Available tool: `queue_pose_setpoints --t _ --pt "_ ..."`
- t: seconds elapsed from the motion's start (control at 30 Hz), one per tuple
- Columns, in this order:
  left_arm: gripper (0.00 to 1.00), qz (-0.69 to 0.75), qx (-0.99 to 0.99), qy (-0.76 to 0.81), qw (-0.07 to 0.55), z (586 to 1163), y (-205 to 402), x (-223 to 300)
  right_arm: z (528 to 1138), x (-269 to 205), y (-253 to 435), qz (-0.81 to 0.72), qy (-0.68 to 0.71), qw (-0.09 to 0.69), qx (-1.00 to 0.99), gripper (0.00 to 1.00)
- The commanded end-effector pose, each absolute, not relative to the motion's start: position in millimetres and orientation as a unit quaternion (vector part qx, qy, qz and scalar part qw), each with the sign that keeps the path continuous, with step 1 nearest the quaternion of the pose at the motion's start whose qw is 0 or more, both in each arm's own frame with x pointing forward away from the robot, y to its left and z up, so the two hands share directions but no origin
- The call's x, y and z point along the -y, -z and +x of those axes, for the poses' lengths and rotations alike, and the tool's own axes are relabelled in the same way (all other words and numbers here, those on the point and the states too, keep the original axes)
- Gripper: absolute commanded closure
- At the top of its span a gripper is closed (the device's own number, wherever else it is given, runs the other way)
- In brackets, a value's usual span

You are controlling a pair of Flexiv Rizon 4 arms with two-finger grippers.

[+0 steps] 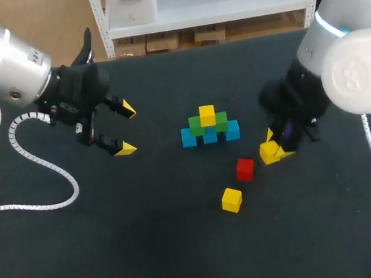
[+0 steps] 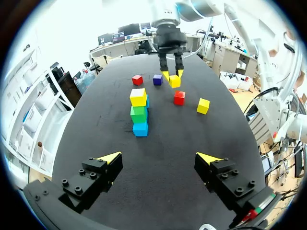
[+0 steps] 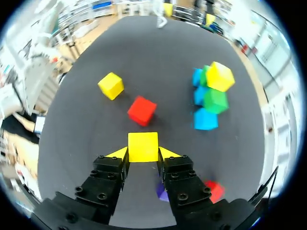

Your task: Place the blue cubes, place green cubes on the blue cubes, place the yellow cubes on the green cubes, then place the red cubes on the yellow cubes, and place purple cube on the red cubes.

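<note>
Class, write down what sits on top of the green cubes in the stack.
One yellow cube rests on the green cubes. Nothing lies on it. Its underside is covered, so its exact seating cannot be seen.

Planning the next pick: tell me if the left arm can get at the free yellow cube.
Probably yes: the left tool is open, and bare table lies between it and the free yellow cube; the stack stands off that line.

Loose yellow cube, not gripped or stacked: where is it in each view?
Head view: loose yellow cube just lower-left of the red cube.
Left wrist view: loose yellow cube beside red cube.
Right wrist view: loose yellow cube beyond red cube.
Shared landmark: red cube.
</note>
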State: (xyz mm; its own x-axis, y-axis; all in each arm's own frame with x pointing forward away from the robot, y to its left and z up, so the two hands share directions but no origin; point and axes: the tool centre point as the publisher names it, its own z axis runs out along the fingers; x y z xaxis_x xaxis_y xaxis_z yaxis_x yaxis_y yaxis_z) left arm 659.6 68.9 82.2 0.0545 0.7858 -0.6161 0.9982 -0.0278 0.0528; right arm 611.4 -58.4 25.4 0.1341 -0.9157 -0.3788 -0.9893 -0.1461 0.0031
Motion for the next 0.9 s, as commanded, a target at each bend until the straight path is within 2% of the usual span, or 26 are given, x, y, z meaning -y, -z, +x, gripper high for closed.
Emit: queue_pose_setpoints --t 0.03,0.53,0.9 --pt "0.0 0.684 -0.651 0.217 0.246 660 -82 -70 610 56 -46 -0.688 -0.095 0.14 -0.706 1.0" --pt "0.0 0.684 -0.651 0.217 0.246 660 -82 -70 664 16 -64 -0.657 -0.076 0.168 -0.731 1.0" --pt "0.0 0.684 -0.651 0.217 0.246 660 -82 -70 692 2 -68 -0.67 -0.061 0.157 -0.723 1.0"
